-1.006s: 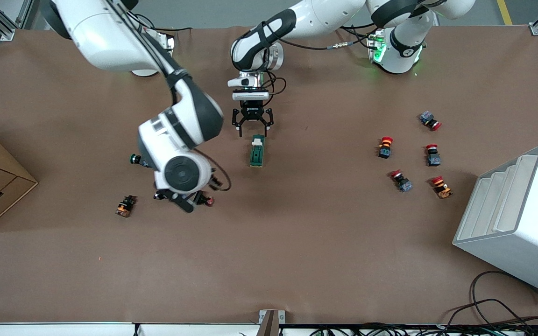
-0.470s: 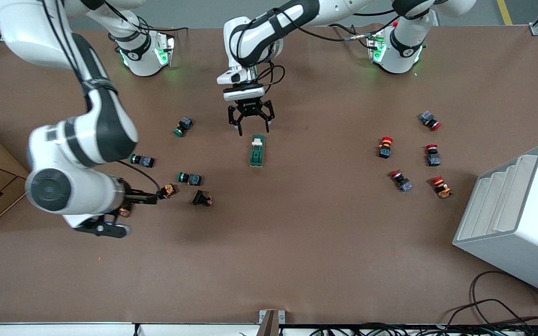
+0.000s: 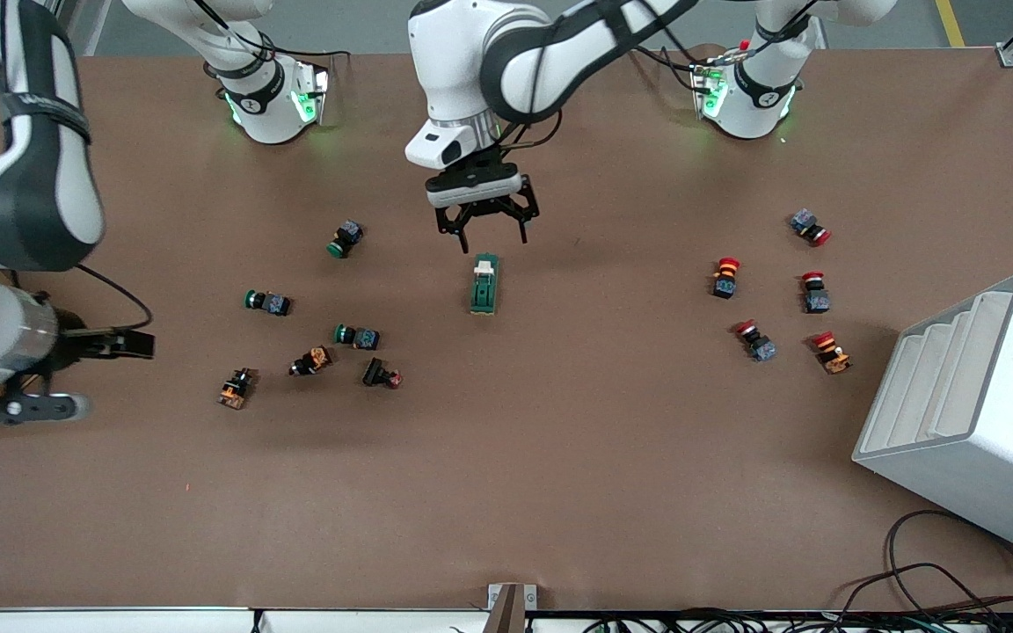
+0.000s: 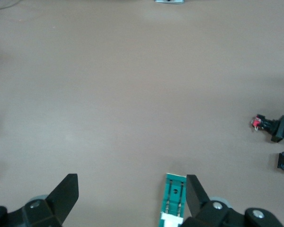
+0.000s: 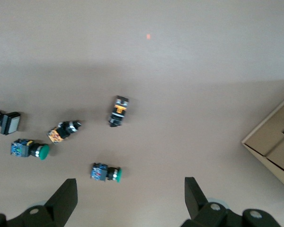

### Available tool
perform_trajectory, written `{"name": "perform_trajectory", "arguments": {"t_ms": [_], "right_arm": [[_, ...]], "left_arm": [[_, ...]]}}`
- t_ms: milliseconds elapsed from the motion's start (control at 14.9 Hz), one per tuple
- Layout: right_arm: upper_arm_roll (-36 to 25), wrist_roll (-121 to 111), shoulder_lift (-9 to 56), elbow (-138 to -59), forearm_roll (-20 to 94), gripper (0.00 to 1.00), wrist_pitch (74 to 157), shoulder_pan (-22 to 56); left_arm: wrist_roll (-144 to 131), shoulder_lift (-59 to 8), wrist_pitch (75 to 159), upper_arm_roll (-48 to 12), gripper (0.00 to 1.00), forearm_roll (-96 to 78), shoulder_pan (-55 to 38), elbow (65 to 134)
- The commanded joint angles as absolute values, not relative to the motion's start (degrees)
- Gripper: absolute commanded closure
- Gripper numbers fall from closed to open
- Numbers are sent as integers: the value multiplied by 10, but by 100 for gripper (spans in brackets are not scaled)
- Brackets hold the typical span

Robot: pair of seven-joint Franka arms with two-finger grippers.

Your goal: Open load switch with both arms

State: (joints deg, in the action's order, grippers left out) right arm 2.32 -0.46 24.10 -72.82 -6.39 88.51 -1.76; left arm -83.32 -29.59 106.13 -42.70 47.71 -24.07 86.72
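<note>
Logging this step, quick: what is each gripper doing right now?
Left gripper: open, empty, high above the dark green rectangular load switch.
Right gripper: open, empty, at the right arm's end of the table.

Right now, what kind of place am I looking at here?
Probably a robotics lab bench: two white arms bolted to a brown-covered table, loose push buttons scattered about, a load switch below the open left gripper, and the open right gripper up over the buttons.

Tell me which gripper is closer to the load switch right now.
Left. The left gripper hangs open high above the load switch; the right gripper is open toward the right arm's end, by the cardboard box.
</note>
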Motion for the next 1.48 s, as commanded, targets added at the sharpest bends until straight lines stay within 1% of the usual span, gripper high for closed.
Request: {"name": "perform_trajectory", "arguments": {"t_ms": [0,134,201,402,537,671,738,872,939,1073,1140,1274,1409], "right_arm": [[30,-14,186,-756,-69,0,861,-40],[28,-13,170,-756,-69,0,853,-42],[29,-14,169,-756,-69,0,843,-47],[33,-14,170,-737,-74,0,831,-49],[34,-14,171,-714,-72,0,815,-47],[35,-11,172,-709,-65,0,812,-48],[37,-10,171,-710,-53,0,808,-45],[41,-6,170,-710,-24,0,765,-38],[42,-6,168,-710,-18,0,753,-40],[37,-11,158,-716,-4,0,755,-43],[37,-11,150,-729,-3,0,756,-43],[35,-12,111,-783,-4,0,786,-41],[18,-16,52,-865,-4,0,835,-34]], "left_arm": [[-737,-292,993,-432,0,409,-203,796],[-689,-286,974,-432,0,353,-164,760],[-659,-272,962,-432,0,324,-137,752],[-577,-227,934,-432,0,252,-61,751],[-528,-213,909,-432,0,222,-14,751],[-483,-196,908,-428,0,191,26,750],[-456,-179,913,-414,0,171,32,751],[-382,-157,913,-354,0,125,29,753],[-334,-133,914,-307,0,83,22,761],[-220,-104,912,-204,0,25,2,776],[-164,-85,911,-167,0,5,-1,792],[-100,-35,911,-110,0,-8,-3,840],[-69,9,905,-88,0,-11,2,884]]}}
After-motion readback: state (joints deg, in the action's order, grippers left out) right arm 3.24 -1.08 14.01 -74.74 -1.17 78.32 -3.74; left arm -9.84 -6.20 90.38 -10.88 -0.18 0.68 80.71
